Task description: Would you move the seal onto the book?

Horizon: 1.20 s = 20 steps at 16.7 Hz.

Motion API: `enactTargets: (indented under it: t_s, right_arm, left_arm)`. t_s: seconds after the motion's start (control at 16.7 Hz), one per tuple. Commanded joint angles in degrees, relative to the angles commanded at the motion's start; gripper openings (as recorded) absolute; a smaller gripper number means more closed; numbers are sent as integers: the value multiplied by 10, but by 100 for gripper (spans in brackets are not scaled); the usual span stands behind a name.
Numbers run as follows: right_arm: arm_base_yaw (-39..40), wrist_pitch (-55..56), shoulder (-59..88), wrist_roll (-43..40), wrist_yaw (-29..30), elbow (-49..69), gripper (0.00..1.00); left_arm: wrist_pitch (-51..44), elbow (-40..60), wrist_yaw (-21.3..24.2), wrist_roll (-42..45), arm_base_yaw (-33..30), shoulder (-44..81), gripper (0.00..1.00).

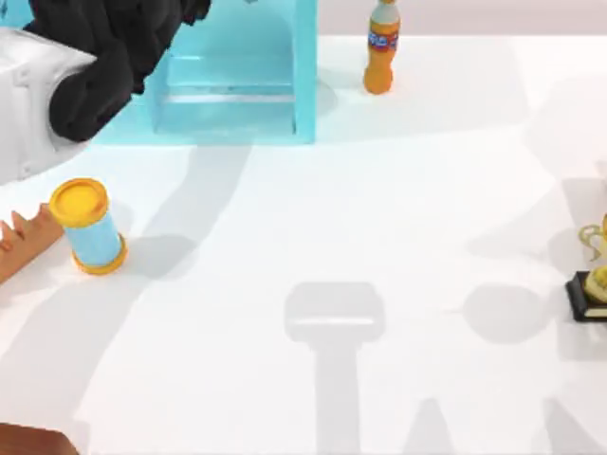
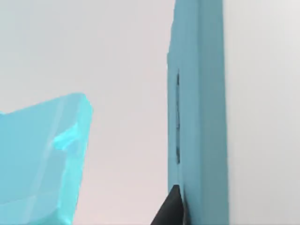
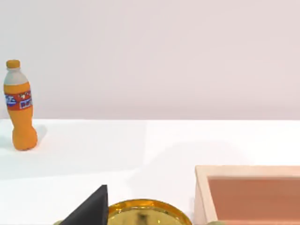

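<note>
My left arm [image 1: 104, 57] hangs over the table's [image 1: 379, 190] far left corner, and its black bulk covers part of the shelf [image 1: 237, 85] that stands along the far edge. In the left wrist view, the dark tip of my left pincer [image 2: 171, 208] sits right against a tall teal panel [image 2: 199, 112] with a thin dark slit down its face. A paler blue block [image 2: 42, 159] lies off to one side, apart from the panel. I cannot tell whether this pincer is released or clenched, or whether the panel belongs to the book or to the shelf. I cannot place the seal either.

My right pincer [image 3: 89, 208] shows as a dark wedge just left of the gold rim of the trophy [image 1: 593, 284], which stands at the table's right edge. I cannot tell its state either. Close beside the trophy in that view is a wooden box [image 3: 248, 192] with a pinkish inside.

A bottle [image 1: 381, 47] stands upright at the far edge, just right of the shelf. Near the left edge a blue can [image 1: 90, 227] with a yellow lid stands upright, and a toothed wooden piece [image 1: 19, 242] is just beside it.
</note>
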Motion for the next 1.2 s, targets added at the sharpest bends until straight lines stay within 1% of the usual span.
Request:
enactTargets:
  t_s: [0.18, 0.36, 0.54, 0.66, 0.84, 0.96, 1.08, 1.2]
  right_arm:
    - [0, 0, 0, 0, 0, 0, 100]
    - [0, 0, 0, 0, 0, 0, 100]
    - [0, 0, 0, 0, 0, 0, 100]
    - [0, 0, 0, 0, 0, 0, 100]
    - [0, 0, 0, 0, 0, 0, 100]
    - [0, 0, 0, 0, 0, 0, 100]
    - [0, 0, 0, 0, 0, 0, 100]
    - [0, 0, 0, 0, 0, 0, 100]
  left_arm:
    - [-69, 33, -141, -185, -152, 51, 0]
    - [-144, 59, -272, -355, -270, 108, 0]
    - [-221, 77, -389, -503, -343, 166, 0]
    - [-270, 87, -456, -588, -373, 207, 0]
    - [-332, 99, -535, -684, -393, 262, 0]
    - [-362, 102, -571, -727, -400, 287, 0]
    - [-379, 103, -590, -751, -405, 300, 0]
    - [-382, 103, -593, -755, -407, 302, 0]
